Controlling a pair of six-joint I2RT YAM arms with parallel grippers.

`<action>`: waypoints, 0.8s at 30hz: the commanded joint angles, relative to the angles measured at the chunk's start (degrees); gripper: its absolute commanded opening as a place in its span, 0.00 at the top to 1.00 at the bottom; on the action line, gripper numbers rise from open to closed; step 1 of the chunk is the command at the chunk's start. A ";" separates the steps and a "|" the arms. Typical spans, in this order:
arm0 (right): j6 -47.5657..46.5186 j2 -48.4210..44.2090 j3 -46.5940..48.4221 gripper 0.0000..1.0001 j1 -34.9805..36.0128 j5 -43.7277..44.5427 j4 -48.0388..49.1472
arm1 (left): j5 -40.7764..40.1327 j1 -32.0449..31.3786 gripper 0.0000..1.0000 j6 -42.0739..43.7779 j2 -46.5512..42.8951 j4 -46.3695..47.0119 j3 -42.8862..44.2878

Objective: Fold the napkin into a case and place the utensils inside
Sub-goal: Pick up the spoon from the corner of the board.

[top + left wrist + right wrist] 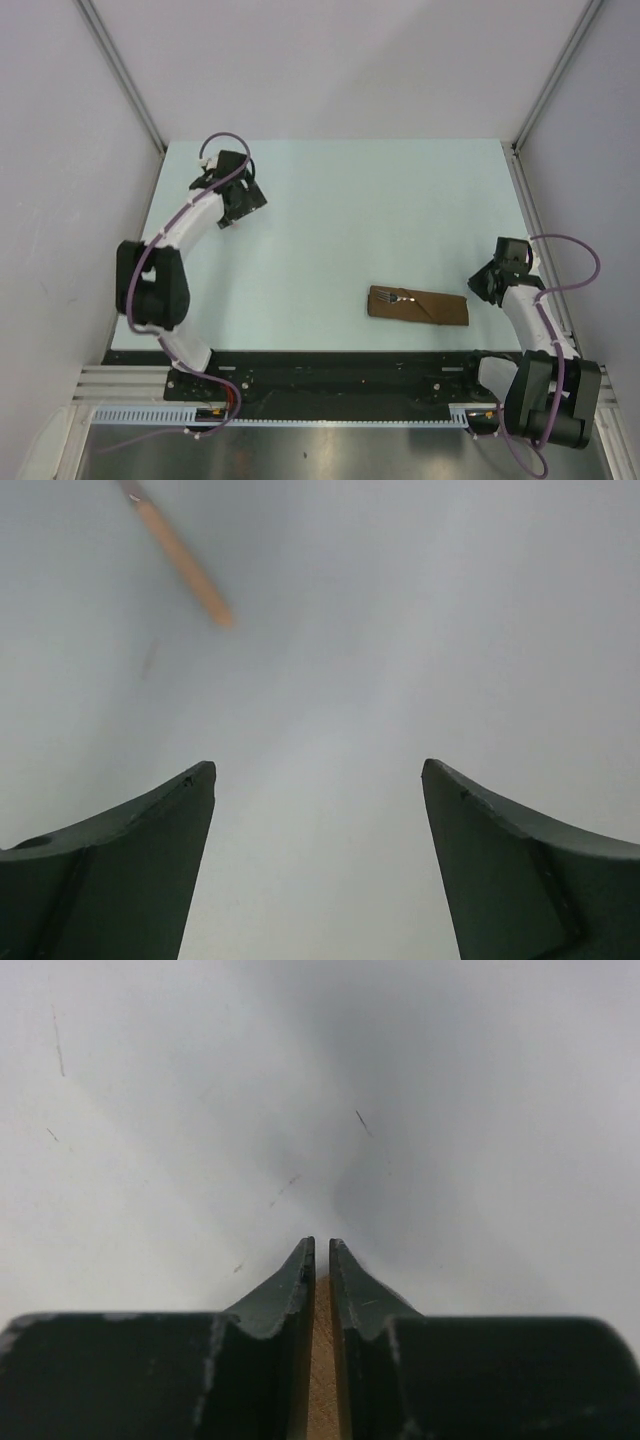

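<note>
Two grippers sit well apart over the pale table (330, 200). At the far left, the left gripper (243, 203) has its fingers (130, 870) spread wide with nothing between them. Its wrist view shows a blurred orange-tan handle, the spoon (180, 562), lying on the table beyond the fingers and to their left, with the bowl end cut off by the top edge. The case (425, 308) lies near the right side, its long sides running left to right, and the tines of the fork (396, 296) stick out at its left end. The right gripper (482, 286) is just beside the case's right end with its fingers (285, 1295) pressed almost together. A thin tan sliver shows in the slit, too little to tell what it is.
</note>
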 commanded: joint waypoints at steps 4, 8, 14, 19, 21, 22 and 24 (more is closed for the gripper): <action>-7.78 1.03 5.61 0.80 -0.40 -4.61 0.16 | -15.13 7.42 0.15 -9.46 24.34 -16.67 25.98; -10.25 -0.64 6.23 0.80 -0.49 -6.03 -0.37 | -16.52 9.10 0.19 -13.15 33.66 -20.37 33.76; -9.99 -1.08 6.49 0.80 -0.49 -9.02 -0.37 | -13.90 11.04 0.25 -16.84 36.14 -19.85 34.03; -10.95 -0.82 7.72 0.80 -0.05 -11.92 0.16 | -10.30 11.57 0.59 -16.33 39.13 -18.36 32.98; -13.49 -0.91 8.77 0.80 1.00 -13.59 0.60 | -9.24 11.74 0.67 -15.88 39.30 -17.74 33.16; -14.55 -0.82 9.21 0.70 1.62 -14.20 0.95 | -9.14 11.74 0.78 -15.10 38.43 -17.22 32.72; -17.35 -0.03 11.49 0.57 3.89 -15.09 1.21 | -9.23 11.74 0.99 -14.39 36.85 -16.43 32.10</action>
